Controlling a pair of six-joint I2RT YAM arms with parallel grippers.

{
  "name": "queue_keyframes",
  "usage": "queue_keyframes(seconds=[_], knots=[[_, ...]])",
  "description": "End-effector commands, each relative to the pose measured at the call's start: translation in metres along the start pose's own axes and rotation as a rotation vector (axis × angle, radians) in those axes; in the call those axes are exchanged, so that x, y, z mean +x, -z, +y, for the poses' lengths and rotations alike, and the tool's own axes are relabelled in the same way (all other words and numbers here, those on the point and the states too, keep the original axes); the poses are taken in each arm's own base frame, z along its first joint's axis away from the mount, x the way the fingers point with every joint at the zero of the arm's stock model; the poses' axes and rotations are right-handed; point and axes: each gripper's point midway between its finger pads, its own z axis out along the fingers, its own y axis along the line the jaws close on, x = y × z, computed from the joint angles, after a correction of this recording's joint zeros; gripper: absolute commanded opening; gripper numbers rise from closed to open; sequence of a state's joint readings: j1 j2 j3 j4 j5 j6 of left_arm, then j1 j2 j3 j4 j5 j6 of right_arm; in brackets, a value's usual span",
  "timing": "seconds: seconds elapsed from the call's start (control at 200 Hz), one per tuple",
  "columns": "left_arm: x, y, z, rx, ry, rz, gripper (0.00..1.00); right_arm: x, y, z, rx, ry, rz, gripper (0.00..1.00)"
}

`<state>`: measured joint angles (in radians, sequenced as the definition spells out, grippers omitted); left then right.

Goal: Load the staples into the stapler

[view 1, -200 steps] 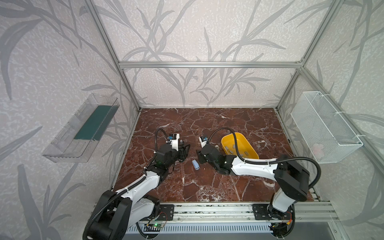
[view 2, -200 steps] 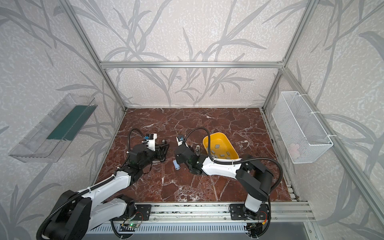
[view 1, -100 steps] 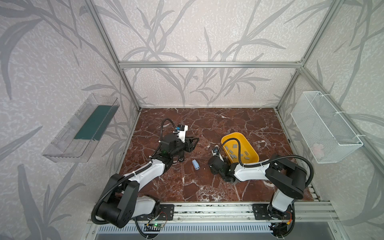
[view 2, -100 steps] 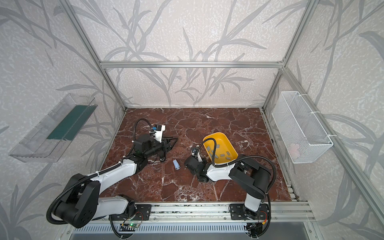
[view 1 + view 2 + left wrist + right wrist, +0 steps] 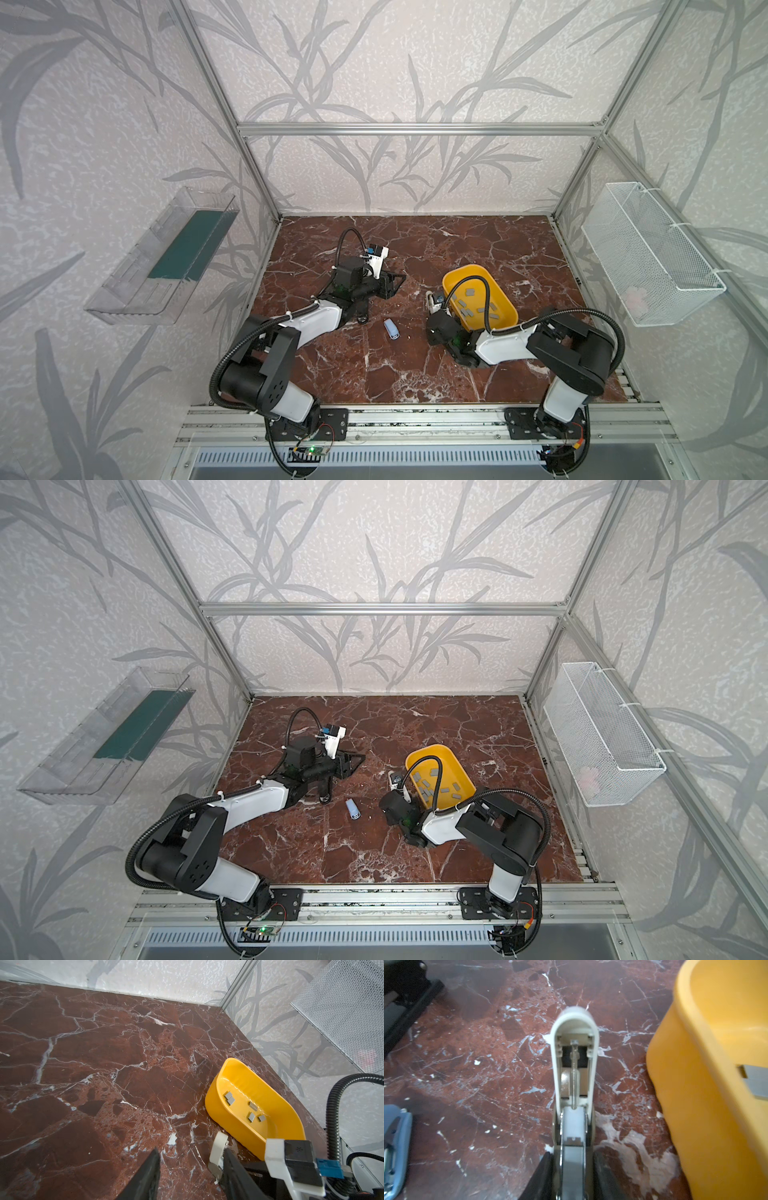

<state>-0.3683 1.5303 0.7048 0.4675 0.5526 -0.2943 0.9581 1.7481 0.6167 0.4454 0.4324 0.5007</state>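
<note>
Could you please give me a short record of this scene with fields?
Left claw: open, empty, above the table
Right claw: part open around white stapler, lid swung open
Blue stapler: lying on the table, untouched
Staples: loose in yellow tray

On the table (image 5: 415,374), right of middle, a tub (image 5: 239,1076) with staples (image 5: 251,1105) in it. Just left of the tub, a stapler (image 5: 574,1028) between the jaws of the right gripper (image 5: 572,1154). Further left and nearer the front, a second stapler (image 5: 391,328) flat on the table. On the left wall a shelf (image 5: 166,266), on the right wall a basket (image 5: 648,257).
</note>
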Motion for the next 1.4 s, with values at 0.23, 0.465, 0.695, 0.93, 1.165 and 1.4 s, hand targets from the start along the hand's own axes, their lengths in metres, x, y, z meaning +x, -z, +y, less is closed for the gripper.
queue_keyframes(seconds=[0.23,0.465,0.695,0.93,1.165,1.4], knots=[[0.018,-0.009,0.005,0.004,-0.064,0.071,0.50,0.034,-0.002,0.032,-0.225,0.168,0.084,0.47],[0.021,-0.015,0.006,0.022,-0.054,0.076,0.48,0.049,0.008,0.022,-0.234,0.193,0.091,0.56],[0.028,-0.020,0.015,-0.019,-0.053,0.099,0.47,0.053,0.001,0.023,-0.238,0.214,0.077,0.41],[0.044,-0.033,0.025,-0.057,-0.086,0.152,0.47,0.053,0.001,0.026,-0.255,0.224,0.065,0.35],[0.054,-0.047,0.030,-0.069,-0.106,0.182,0.45,0.050,0.000,0.025,-0.249,0.226,0.050,0.34],[0.063,-0.048,0.005,0.032,-0.175,0.188,0.44,0.043,-0.001,0.034,-0.277,0.227,0.042,0.34]])
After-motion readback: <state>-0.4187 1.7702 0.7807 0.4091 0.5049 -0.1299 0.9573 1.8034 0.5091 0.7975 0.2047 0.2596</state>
